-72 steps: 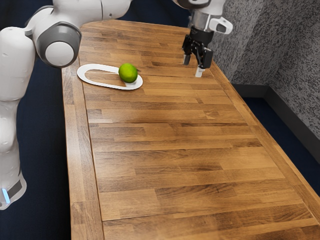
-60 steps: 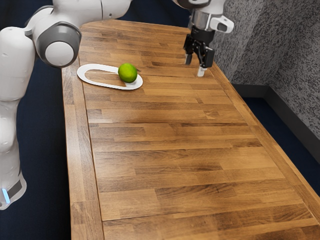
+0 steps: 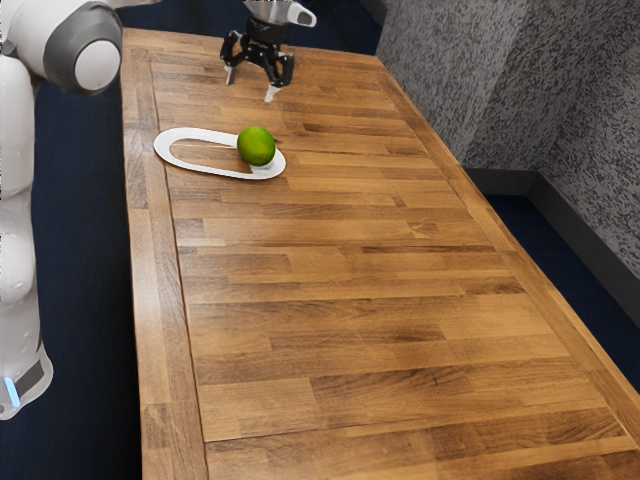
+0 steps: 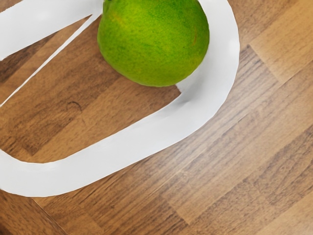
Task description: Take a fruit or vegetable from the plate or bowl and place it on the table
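Observation:
My gripper (image 3: 250,88) hangs above the table's far part, beyond the plate in the exterior view, its two fingertips wide apart with nothing between them. The green fruit, like a lime (image 3: 256,146), rests on the end of the white oval plate (image 3: 180,163) toward the exterior view's right. In the wrist view the green fruit (image 4: 154,41) lies against the inside of the plate's curved rim (image 4: 127,147), with wood-patterned surface showing inside the rim. Fruit and gripper are apart.
The wooden table (image 3: 340,330) stretches from the plate toward the exterior view's near side. A grey textured wall (image 3: 530,90) stands past the table's edge at the exterior view's right.
My gripper has moved from the table's edge at the exterior view's right toward the left and farther back, remaining open. The fruit and plate have stayed in place.

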`<act>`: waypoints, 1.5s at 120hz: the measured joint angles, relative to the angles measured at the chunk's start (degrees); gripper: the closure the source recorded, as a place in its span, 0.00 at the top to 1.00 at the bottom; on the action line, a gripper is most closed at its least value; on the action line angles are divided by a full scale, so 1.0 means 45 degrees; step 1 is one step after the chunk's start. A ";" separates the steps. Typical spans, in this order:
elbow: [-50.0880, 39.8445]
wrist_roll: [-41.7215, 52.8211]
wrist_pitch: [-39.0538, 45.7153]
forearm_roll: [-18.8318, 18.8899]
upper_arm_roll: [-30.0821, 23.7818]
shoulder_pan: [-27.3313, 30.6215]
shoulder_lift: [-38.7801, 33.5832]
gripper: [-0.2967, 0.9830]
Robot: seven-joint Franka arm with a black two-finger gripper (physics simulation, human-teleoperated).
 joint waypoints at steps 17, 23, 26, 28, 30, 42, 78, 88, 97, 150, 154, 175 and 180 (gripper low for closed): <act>-0.0170 -0.0902 0.0675 -0.0108 0.0230 -0.0409 0.0419 0.77; -0.0143 -0.1211 0.0780 -0.0123 0.0258 -0.0398 0.0425 0.77; -0.0141 -0.1357 0.0823 -0.0128 0.0267 -0.0349 0.0430 0.77; -0.0151 -0.1450 0.0858 -0.0131 0.0265 -0.0296 0.0441 0.77; -0.0158 -0.1541 0.0892 -0.0133 0.0265 -0.0233 0.0455 0.77; -0.0191 -0.2221 0.1052 -0.0551 0.0265 0.0183 0.0849 0.77; -0.0075 -0.5481 0.1735 -0.2026 0.0248 0.0563 0.1925 0.77; -0.0079 -0.6388 0.2073 -0.2214 0.0249 0.0639 0.2080 0.77; -0.0079 -0.7100 0.2279 -0.2307 0.0259 0.0849 0.2117 0.77; -0.0419 -0.9314 0.2662 -0.1952 0.0343 0.1660 0.2135 0.77; -0.0451 -0.9391 0.2677 -0.1951 0.0342 0.1690 0.2160 0.77; -0.0479 -0.9628 0.2928 -0.2033 0.0108 0.1646 0.2437 0.77; -0.0476 -0.9632 0.2992 -0.2048 0.0018 0.1630 0.2462 0.77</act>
